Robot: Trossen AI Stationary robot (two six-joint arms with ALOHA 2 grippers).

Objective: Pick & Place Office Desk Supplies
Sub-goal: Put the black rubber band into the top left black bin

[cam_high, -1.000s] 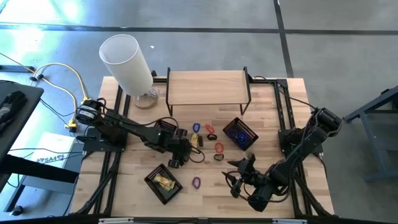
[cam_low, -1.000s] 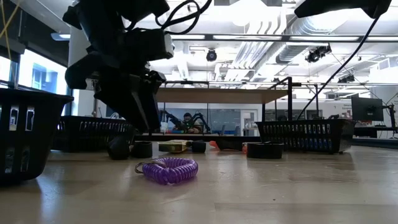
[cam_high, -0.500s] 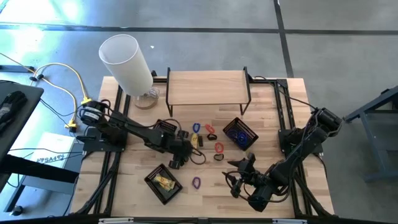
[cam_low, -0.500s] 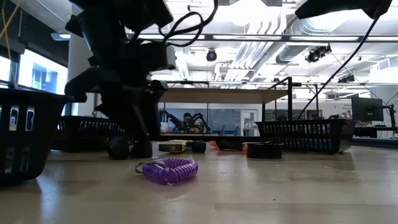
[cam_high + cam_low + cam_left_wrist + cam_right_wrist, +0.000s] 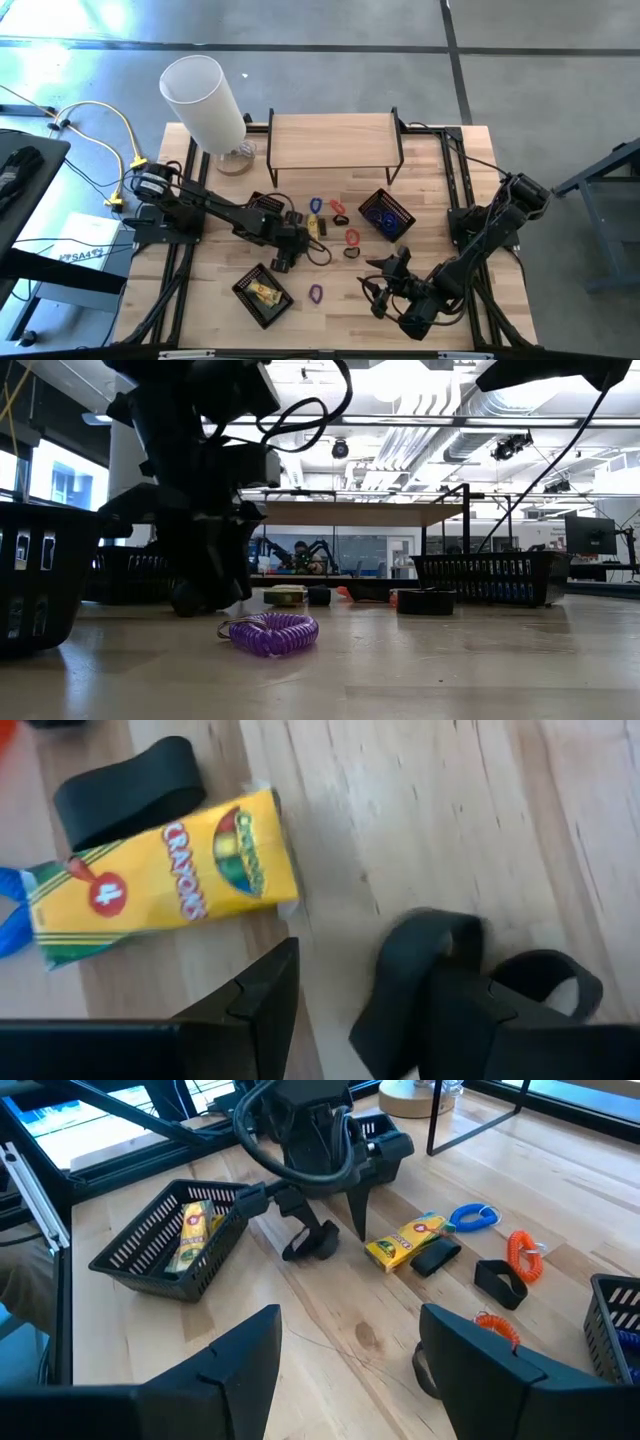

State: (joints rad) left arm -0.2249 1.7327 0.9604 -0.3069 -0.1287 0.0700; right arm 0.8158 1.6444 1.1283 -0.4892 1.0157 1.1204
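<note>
My left gripper (image 5: 285, 257) is open and low over the table's middle. A black clip (image 5: 430, 955) lies on the wood close by one of its fingers (image 5: 490, 1030). A yellow crayon box (image 5: 160, 880) and a second black clip (image 5: 130, 790) lie flat just beyond. A purple coil band (image 5: 270, 632) rests nearer the near edge. Red (image 5: 520, 1250) and blue (image 5: 470, 1215) bands lie farther right. My right gripper (image 5: 392, 282) is open and waits above the near right part of the table. My left gripper comes from above, fingers pointing down, one finger (image 5: 298, 1208) next to the black clip (image 5: 310, 1242), which lies on the table. Whether the finger touches the clip I cannot tell.
A black basket (image 5: 120, 1260) with yellow packets sits near the left gripper toward the near edge. Another basket (image 5: 372, 200) holding blue pieces stands right of the middle. A wooden shelf (image 5: 335, 140) and a big white cylinder (image 5: 205, 100) stand at the far side.
My left gripper has come down toward the table, onto the spot where the black clips lie. It now partly hides them in the low view. Nothing else has moved.
</note>
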